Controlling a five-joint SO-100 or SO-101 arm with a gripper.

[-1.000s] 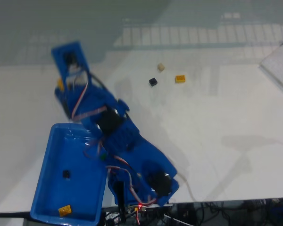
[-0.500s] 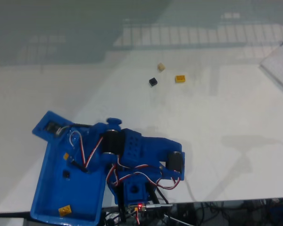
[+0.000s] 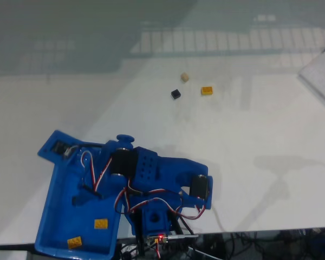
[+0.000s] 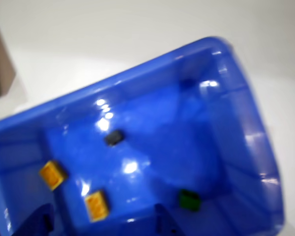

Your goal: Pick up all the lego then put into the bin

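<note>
The blue bin (image 3: 45, 227) sits at the lower left of the fixed view, with the blue arm folded over it. My gripper (image 3: 81, 192) hangs open above the bin floor, holding nothing. Its two fingertips (image 4: 42, 223) frame the bottom edge of the wrist view, gripper (image 4: 102, 225). Inside the bin (image 4: 255, 123) lie two orange lego bricks (image 4: 53, 175) (image 4: 96, 205) and a black one (image 4: 114, 137). The fixed view shows the same orange bricks (image 3: 101, 223) (image 3: 74, 242). On the table beyond lie a beige brick (image 3: 184, 77), a black brick (image 3: 175, 94) and an orange brick (image 3: 207, 90).
A small green piece (image 4: 189, 200) lies on the bin floor at the right. A white sheet (image 3: 320, 81) pokes in at the fixed view's right edge. Cables and the arm's base (image 3: 157, 227) sit along the table's front edge.
The arm swung back from beyond the bin to over it, carrying an orange brick. The gripper let go, and that brick now lies on the bin floor.
</note>
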